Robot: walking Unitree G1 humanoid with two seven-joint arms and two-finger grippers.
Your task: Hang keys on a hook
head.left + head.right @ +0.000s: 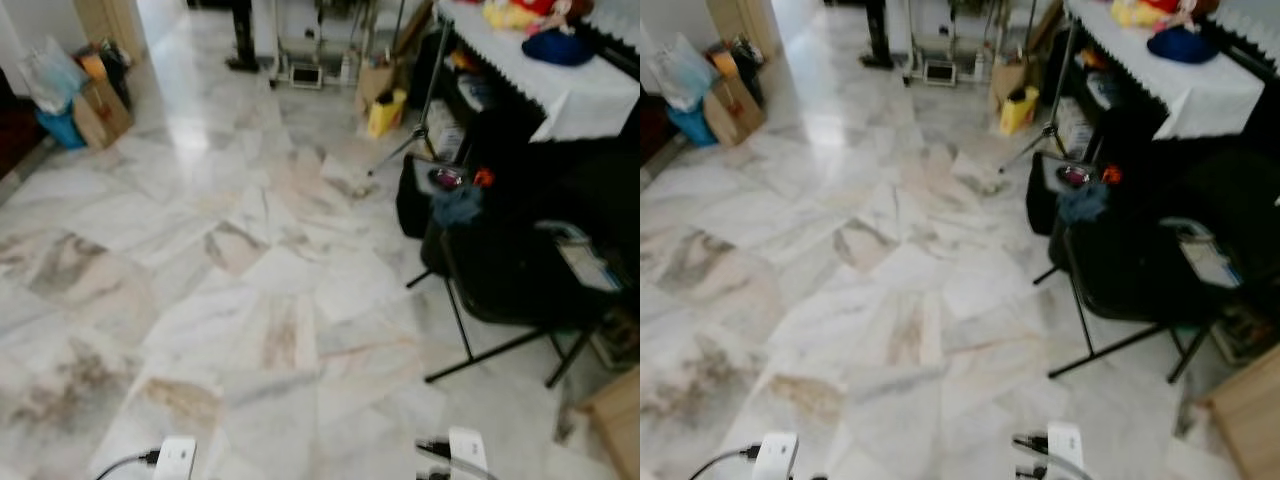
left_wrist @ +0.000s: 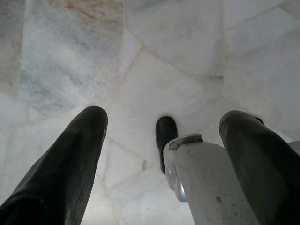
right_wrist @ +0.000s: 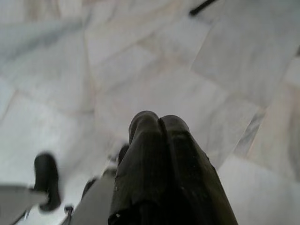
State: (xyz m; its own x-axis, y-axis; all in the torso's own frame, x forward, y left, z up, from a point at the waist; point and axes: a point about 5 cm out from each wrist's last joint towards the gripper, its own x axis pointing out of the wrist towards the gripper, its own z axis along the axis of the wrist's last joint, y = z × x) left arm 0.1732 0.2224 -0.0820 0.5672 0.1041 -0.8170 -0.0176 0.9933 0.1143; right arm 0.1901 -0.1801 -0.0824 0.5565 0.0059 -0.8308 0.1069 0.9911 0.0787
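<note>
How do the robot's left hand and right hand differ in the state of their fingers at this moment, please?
The left hand has its two black fingers spread wide apart, with marble floor showing between them; the right hand has its fingers pressed together, no gap visible. Both point down at the floor, and neither holds anything.

Our left gripper [image 2: 164, 136]: hanging low, pointing down, fingers [image 2: 70, 164] spread wide apart. Our right gripper [image 3: 159, 122]: also hanging down, fingers [image 3: 145, 150] pressed together, tips touching, with nothing between them.
</note>
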